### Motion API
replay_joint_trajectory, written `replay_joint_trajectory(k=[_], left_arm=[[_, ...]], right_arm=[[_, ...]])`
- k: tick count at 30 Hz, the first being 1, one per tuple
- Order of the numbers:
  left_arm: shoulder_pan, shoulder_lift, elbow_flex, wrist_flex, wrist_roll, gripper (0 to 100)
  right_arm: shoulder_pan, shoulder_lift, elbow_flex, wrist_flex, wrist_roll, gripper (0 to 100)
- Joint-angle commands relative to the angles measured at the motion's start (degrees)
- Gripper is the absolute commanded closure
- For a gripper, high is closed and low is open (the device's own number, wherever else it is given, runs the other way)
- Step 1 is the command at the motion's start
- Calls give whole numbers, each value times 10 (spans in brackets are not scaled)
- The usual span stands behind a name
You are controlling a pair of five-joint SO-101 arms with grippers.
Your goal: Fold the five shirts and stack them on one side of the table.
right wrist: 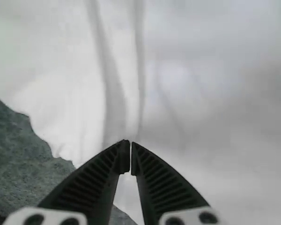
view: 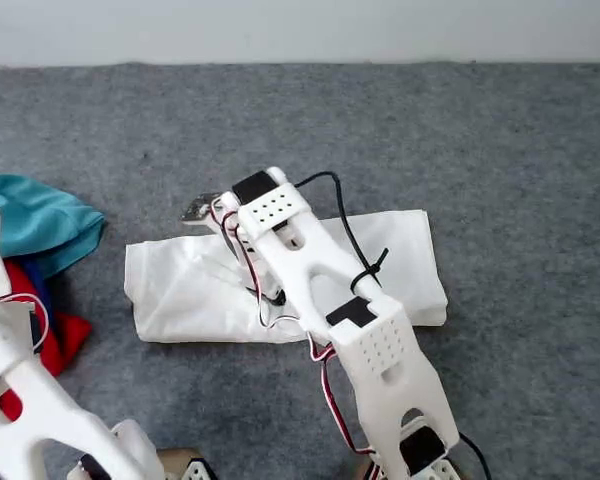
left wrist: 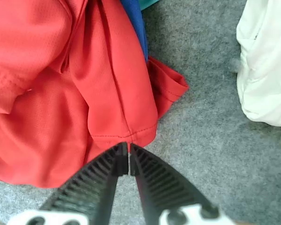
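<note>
Grey carpet [view: 480, 130] in the high view bears a folded white shirt [view: 180, 290] mid-table and a teal shirt [view: 35, 225] at its left edge. Left wrist view: left gripper [left wrist: 129, 153] pinched closed, nothing seen in its grip, tips at the hem of the red shirt [left wrist: 61, 84]. Right wrist view: right gripper [right wrist: 130, 152] closed on the white shirt, holding it.

White shirt [view: 180, 290] folded into a flat rectangle mid-table, red shirt [left wrist: 61, 84], blue shirt [left wrist: 133, 23] and teal shirt [view: 35, 220] crumpled in a heap at the table's left edge
</note>
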Motion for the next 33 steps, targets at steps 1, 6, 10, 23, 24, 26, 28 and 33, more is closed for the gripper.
replay_joint_trajectory(k=[1, 6, 10, 23, 24, 26, 28, 33], left_arm=[[0, -14, -6, -9, 5, 986], [0, -16, -9, -9, 4, 986], [0, -18, -10, -8, 3, 986], [0, -18, -9, -4, 3, 984], [0, -18, -9, -4, 3, 984], [0, -18, -9, -4, 3, 984], [0, -18, -9, -4, 3, 984], [0, -18, -9, -2, 3, 984]], right_arm=[[-2, -81, -38, 33, -7, 989], [42, -164, -11, 35, -74, 990], [101, -228, 68, 35, -78, 985], [324, -331, 274, -72, -78, 720], [331, -328, 287, -96, -77, 720], [339, -320, 313, -143, -77, 720], [340, -311, 333, -176, -78, 720], [341, -271, 365, -239, -109, 720]])
